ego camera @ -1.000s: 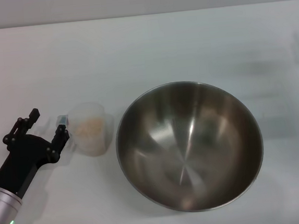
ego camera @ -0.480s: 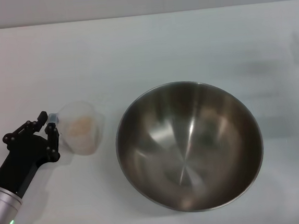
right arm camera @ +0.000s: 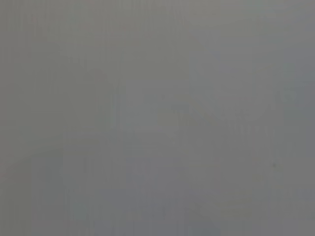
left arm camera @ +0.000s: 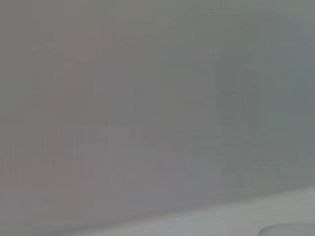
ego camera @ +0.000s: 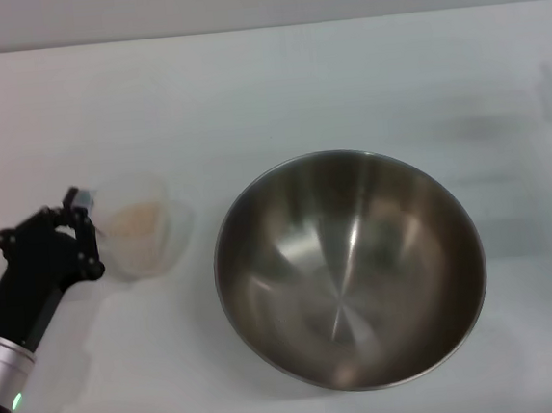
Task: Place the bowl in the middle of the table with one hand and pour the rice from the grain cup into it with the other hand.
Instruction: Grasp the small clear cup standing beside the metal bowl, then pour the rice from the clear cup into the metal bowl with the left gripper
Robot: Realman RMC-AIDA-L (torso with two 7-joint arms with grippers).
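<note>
Head view shows the small clear grain cup (ego camera: 142, 239), with pale rice (ego camera: 136, 222) inside, held by its side handle in the closed left gripper (ego camera: 79, 210), just left of the big shiny bowl (ego camera: 349, 268) on the white tabletop (ego camera: 276, 91).

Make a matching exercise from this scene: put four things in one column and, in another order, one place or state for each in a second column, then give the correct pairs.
Things
1. bowl
2. cup
3. rice
4. left hand

Places or states
A. lies inside the clear cup
B. closed on the cup's handle, at the table's left side
C. empty, shiny steel, near the middle of the table
D. left of the bowl, apart from it, held by its handle

Pairs: 1-C, 2-D, 3-A, 4-B
</note>
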